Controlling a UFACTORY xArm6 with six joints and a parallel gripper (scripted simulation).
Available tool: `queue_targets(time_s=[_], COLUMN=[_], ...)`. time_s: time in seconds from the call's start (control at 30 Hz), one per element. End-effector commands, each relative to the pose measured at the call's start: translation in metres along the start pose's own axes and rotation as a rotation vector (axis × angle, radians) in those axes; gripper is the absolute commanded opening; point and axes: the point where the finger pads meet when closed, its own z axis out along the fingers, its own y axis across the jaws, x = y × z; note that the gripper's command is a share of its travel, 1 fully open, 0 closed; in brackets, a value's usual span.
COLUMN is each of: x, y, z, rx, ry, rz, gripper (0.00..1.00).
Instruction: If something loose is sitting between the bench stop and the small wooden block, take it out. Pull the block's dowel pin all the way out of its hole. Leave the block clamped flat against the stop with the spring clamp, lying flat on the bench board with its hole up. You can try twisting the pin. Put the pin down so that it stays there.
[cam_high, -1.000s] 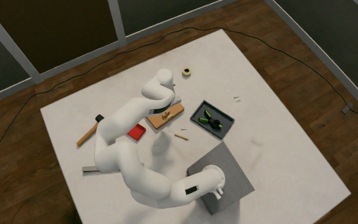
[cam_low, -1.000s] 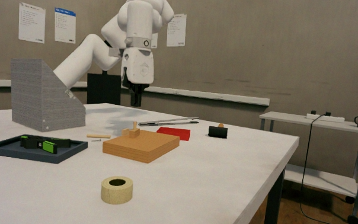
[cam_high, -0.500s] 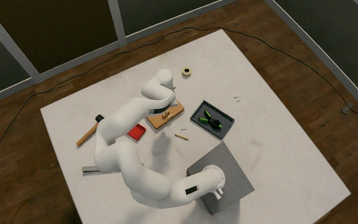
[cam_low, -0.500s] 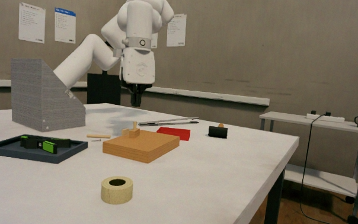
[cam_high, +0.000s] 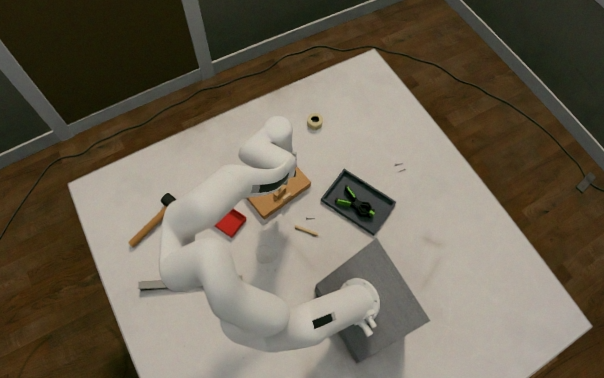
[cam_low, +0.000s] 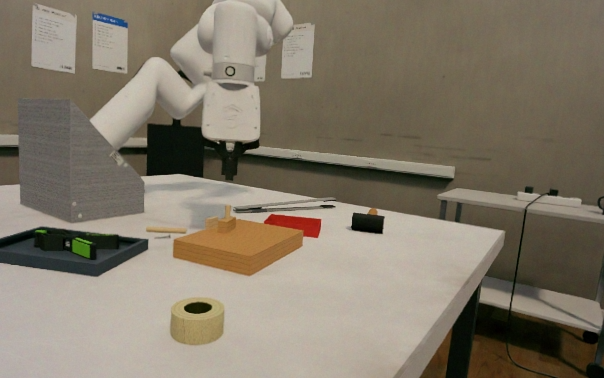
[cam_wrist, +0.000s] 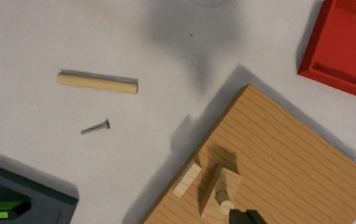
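The wooden bench board lies on the white table. On it stands the small wooden block (cam_wrist: 223, 189) with its dowel pin (cam_low: 227, 211) upright in the hole. The pale bench stop (cam_wrist: 187, 179) lies beside the block, with a narrow shadowed gap between them. My gripper (cam_low: 229, 172) hangs well above the block, shut and empty. Its dark fingertips show at the bottom edge of the wrist view (cam_wrist: 245, 217). The green and black spring clamp (cam_low: 70, 244) (cam_high: 356, 201) lies in the dark tray.
A loose dowel (cam_wrist: 97, 82) and a small screw (cam_wrist: 95, 128) lie on the table beside the board. A red tray (cam_low: 293, 224), a hammer (cam_high: 150, 221), a tape roll (cam_low: 197, 320), a metal ruler (cam_low: 285, 204) and the grey robot base (cam_low: 70, 160) surround the board.
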Motion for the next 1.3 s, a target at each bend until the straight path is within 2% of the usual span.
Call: queue_targets(time_s=[0.0, 0.9, 0.97, 1.27], x=[-0.0010, -0.0013, -0.0013, -0.0014], y=[0.0007, 0.0007, 0.0007, 0.0007], z=[-0.0013, -0.0013, -0.0013, -0.0013], rx=[0.007, 0.006, 0.006, 0.005], ry=[-0.001, -0.005, -0.005, -0.006], rz=[0.183, 1.201, 1.201, 1.501], gripper=[0.00, 0.00, 0.00, 0.00])
